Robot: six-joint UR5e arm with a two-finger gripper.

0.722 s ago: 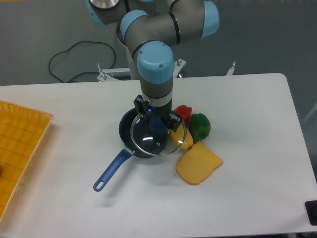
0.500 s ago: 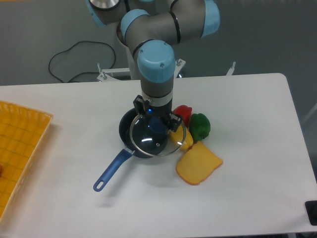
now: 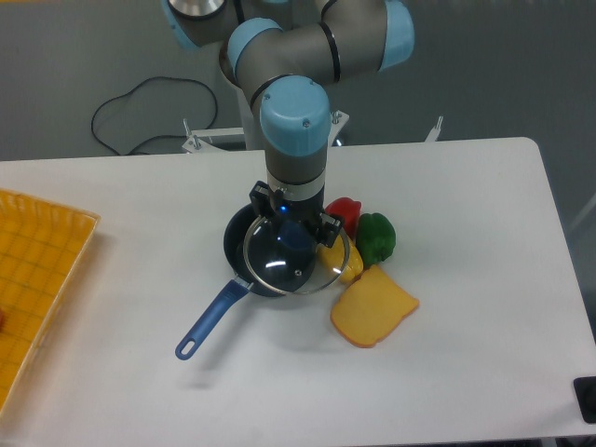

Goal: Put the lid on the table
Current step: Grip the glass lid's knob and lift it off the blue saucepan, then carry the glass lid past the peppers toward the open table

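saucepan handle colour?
Blue, lighter than the dark pan body; the saucepan handle shows clearly in the fixed camera view.

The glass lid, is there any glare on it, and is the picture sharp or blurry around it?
Camera view: the lid shows a thin bright arc of reflection along its lower left rim, and the dark saucepan reads through the glass. Edges are slightly soft overall. The tool casts only faint, diffuse shadows on the white table.
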